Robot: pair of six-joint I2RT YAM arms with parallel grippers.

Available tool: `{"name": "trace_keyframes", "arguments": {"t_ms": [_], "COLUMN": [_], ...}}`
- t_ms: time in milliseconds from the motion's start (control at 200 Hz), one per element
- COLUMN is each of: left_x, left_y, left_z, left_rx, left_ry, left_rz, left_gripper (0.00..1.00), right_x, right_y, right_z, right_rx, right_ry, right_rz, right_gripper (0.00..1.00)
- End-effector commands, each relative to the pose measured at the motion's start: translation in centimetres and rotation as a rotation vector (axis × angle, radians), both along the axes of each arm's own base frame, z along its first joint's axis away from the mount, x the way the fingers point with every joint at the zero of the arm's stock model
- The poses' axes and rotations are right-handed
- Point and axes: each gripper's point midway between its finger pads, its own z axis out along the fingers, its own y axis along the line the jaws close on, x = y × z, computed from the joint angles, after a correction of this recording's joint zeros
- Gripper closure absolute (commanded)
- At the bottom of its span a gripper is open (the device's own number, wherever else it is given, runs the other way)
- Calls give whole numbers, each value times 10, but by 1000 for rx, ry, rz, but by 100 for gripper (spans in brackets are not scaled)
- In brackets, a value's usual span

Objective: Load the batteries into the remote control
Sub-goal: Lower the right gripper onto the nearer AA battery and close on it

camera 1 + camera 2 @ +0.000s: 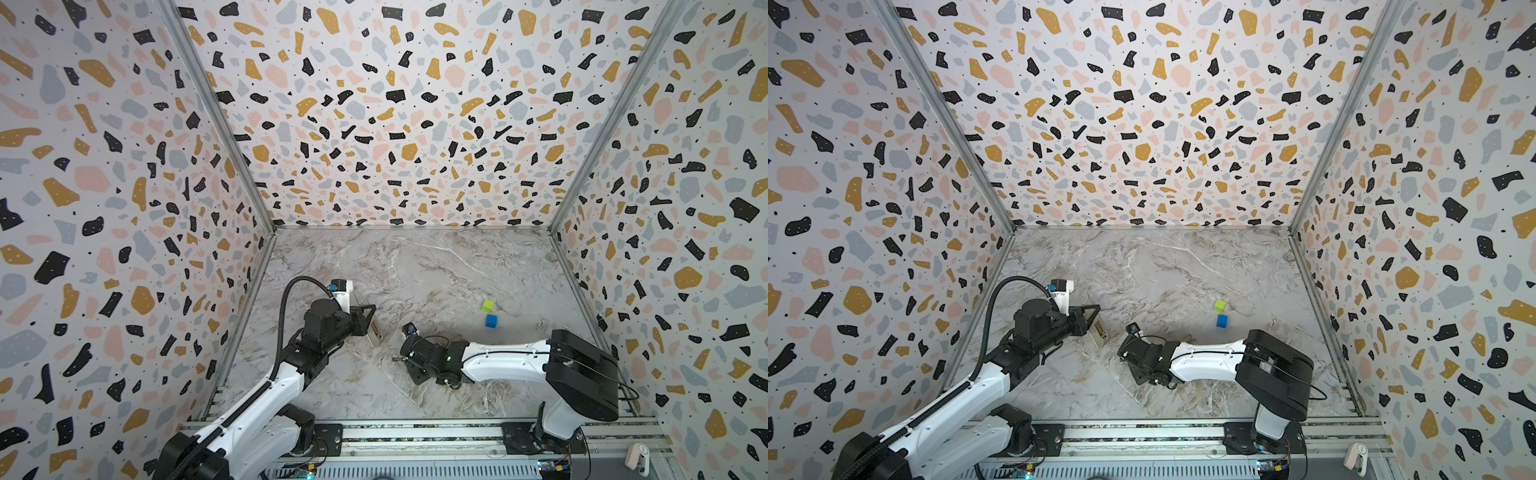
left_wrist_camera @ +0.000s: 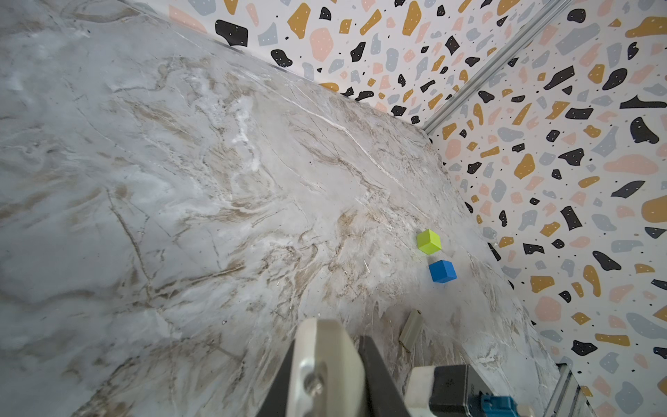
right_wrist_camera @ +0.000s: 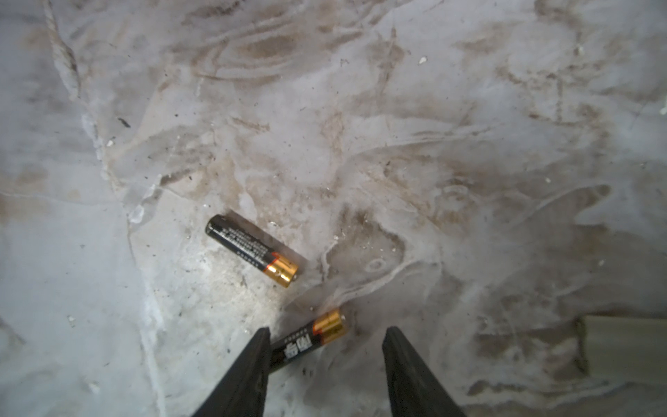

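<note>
Fingers first: the right fingers (image 3: 249, 368) stand about half open, low over the tabletop (image 3: 469, 144), with nothing gripped yet. The near battery (image 3: 314, 335) lies askew in the gap. Its dark end runs behind one finger, touching or not I cannot tell, and the other finger is well clear of it. I judge the step in hand to be picking up this battery. To do it well, turn the wrist until the pads face the cylinder's long sides squarely, centre the gap on its middle, then close gently, because a lopsided pinch could roll it away. Just beyond the near battery lies the far battery (image 3: 251, 249), apart from it and best left unnudged. Farther still from the near battery, in a top view, the left fingers (image 1: 362, 312) are clamped on the remote control (image 1: 376, 334), held tilted on edge
</note>
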Motion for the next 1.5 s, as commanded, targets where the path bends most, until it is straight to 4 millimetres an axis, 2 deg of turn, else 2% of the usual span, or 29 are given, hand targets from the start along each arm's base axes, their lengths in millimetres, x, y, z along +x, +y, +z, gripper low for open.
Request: {"name": "trace_keyframes", "arguments": {"t_ms": [0,420,871,1056,1241,1497], "left_x": [3,3,2,-2,-6,-9], "left_y": [-1,0,-1,-8,-17,-22], "left_z": [16,15,14,15,14,14], "left_rx": [-22,-16,-17,-35,-29,-21], "left_ry": [-65,-63,-63,-62,-62,-62], "left_rz": [-4,-4,-11,-44,-76,-95], "left_gripper": [100,100,100,100,100,100], "right_x": [2,-10,-19,-31,-53,-73], "right_y": [5,-1,-19,-32,-40,-64], "right_z": [3,-4,-8,-2,11,-1], "right_rx": [1,-33,-103,-143,-125,-185], "right_ry": [-6,34,56,99,200,305], "right_rz": [-10,-1,18,88,171,200], "right_gripper": [50,62,88,98,99,99]}}
